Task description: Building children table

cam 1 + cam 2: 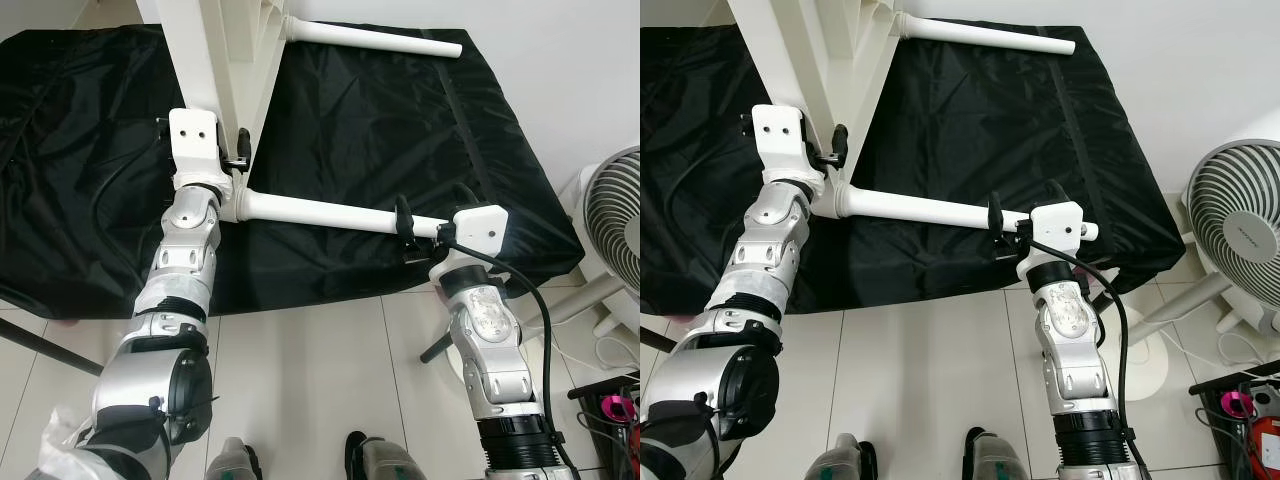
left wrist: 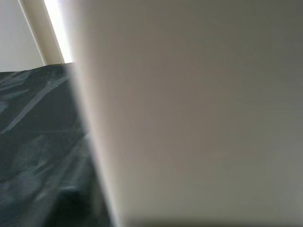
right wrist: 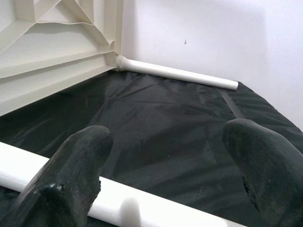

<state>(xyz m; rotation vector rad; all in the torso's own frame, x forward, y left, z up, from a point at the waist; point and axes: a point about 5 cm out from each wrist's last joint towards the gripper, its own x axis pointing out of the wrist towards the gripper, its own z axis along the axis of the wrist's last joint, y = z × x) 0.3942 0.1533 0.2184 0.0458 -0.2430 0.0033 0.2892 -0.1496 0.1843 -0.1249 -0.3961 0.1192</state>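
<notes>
Black cloth (image 1: 380,140) carries one tabletop (image 1: 215,50), two legs (image 1: 330,213); right claw (image 1: 405,232) apart, left claw's (image 1: 238,150) grip unclear.

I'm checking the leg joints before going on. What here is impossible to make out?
- Near table leg socket: left eye view, hidden behind the left gripper.
- Tabletop: cut off by the top edge.
- Left wrist view: a blurred pale surface, too close to identify.
- Right gripper: the leg's far tip is cut off.
</notes>
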